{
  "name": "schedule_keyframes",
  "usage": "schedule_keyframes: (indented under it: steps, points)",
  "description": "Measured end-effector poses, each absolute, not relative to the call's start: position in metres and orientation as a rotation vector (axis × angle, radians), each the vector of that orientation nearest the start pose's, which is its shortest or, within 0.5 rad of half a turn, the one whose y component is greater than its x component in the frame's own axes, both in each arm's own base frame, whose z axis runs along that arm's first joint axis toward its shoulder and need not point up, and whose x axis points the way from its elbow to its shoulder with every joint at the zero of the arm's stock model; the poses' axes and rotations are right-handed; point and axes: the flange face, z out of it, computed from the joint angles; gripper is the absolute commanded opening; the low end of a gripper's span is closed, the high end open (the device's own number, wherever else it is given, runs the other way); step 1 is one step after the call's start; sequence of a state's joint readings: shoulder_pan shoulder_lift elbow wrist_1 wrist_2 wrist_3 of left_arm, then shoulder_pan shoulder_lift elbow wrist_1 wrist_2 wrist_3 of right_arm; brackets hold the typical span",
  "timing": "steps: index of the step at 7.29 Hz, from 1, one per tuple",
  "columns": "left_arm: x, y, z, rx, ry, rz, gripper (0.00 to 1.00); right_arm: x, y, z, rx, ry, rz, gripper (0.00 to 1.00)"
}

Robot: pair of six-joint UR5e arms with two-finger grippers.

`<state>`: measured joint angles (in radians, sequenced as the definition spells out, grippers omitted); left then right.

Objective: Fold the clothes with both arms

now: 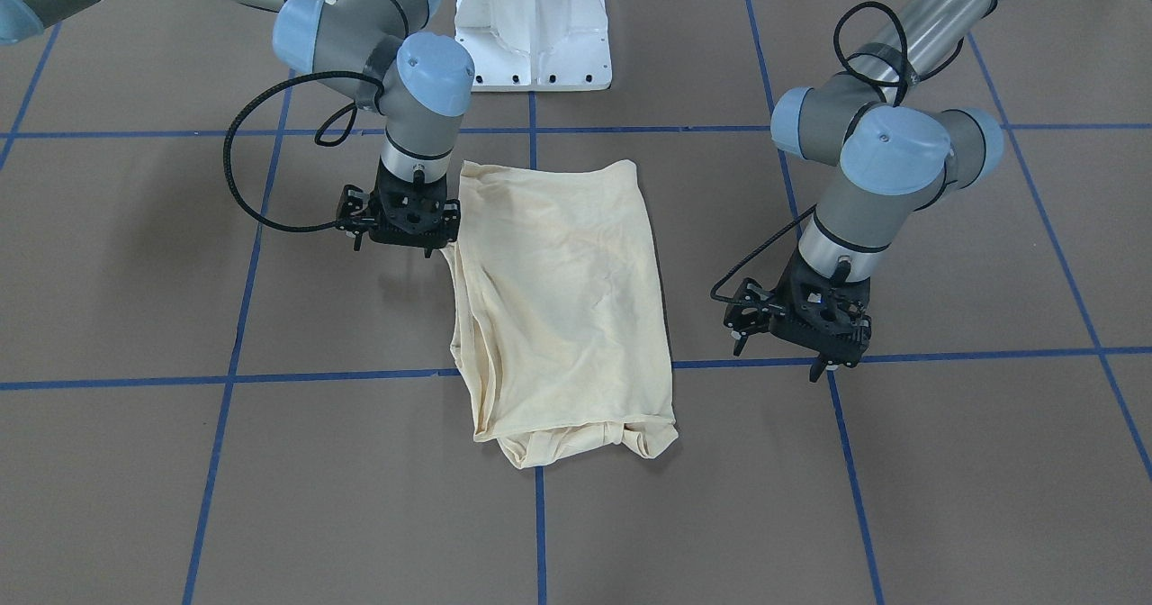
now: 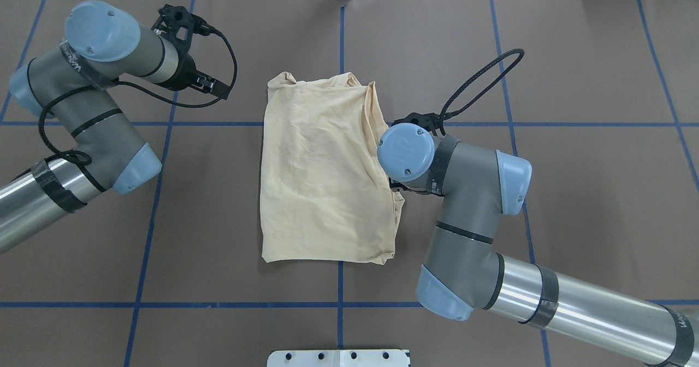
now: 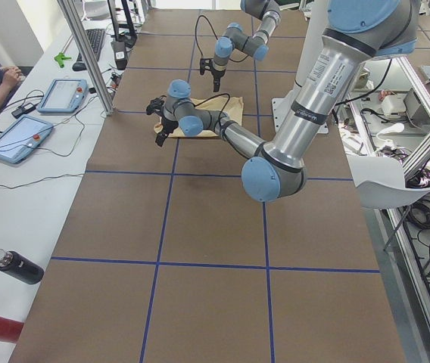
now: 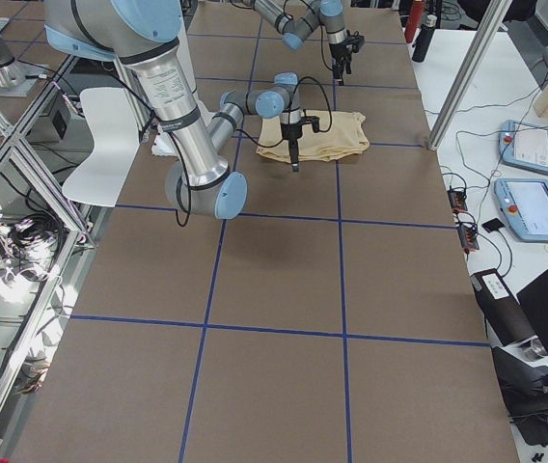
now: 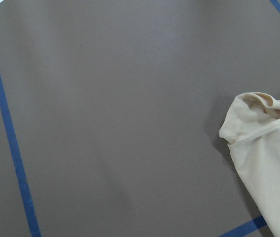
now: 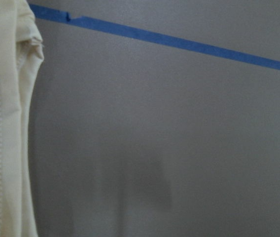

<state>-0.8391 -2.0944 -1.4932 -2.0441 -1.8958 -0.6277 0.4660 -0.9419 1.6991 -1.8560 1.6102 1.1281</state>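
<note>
The cream-yellow shirt (image 1: 562,299) lies folded into a rough rectangle on the brown table; its print and neck label are hidden. It also shows in the overhead view (image 2: 322,165). My right gripper (image 1: 393,247) points down right beside the shirt's long edge, level with its robot-side half. It looks open and holds nothing. In the overhead view its own wrist hides it. The right wrist view shows the shirt's stitched edge (image 6: 2,123) and bare table. My left gripper (image 1: 776,362) hovers well clear of the shirt on the other side, looks open and is empty. The left wrist view shows a shirt corner (image 5: 273,163).
Blue tape lines (image 1: 342,375) divide the brown table into squares. The white base mount (image 1: 531,29) stands at the robot's edge. Operator tablets (image 3: 18,136) and bottles (image 3: 18,268) lie on a side bench beyond the table.
</note>
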Motion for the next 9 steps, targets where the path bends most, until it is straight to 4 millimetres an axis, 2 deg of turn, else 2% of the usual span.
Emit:
schedule_keyframes:
  steps: [2, 3, 4, 5, 6, 7, 9]
  points:
    - [0.383, -0.572, 0.337, 0.504, 0.849, 0.231, 1.0, -0.537, -0.409, 0.262, 0.189, -0.562, 0.084, 1.0]
    - [0.377, -0.554, 0.333, 0.48, 0.886, 0.193, 1.0, -0.533, -0.401, 0.267, 0.197, -0.638, 0.114, 1.0]
    - [0.379, -0.528, 0.33, 0.45, 0.925, 0.158, 1.0, -0.523, -0.389, 0.277, 0.202, -0.7, 0.136, 1.0]
    - [0.388, -0.493, 0.327, 0.402, 0.966, 0.125, 1.0, -0.51, -0.377, 0.286, 0.202, -0.747, 0.153, 1.0]
    - [0.406, -0.458, 0.324, 0.351, 0.997, 0.091, 1.0, -0.501, -0.368, 0.29, 0.202, -0.776, 0.164, 1.0]
    - [0.433, -0.426, 0.323, 0.315, 1.007, 0.052, 1.0, -0.498, -0.364, 0.291, 0.201, -0.787, 0.167, 1.0]
    - [0.482, -0.37, 0.323, 0.257, 1.008, 0.004, 1.0, -0.497, -0.361, 0.292, 0.202, -0.79, 0.169, 1.0]
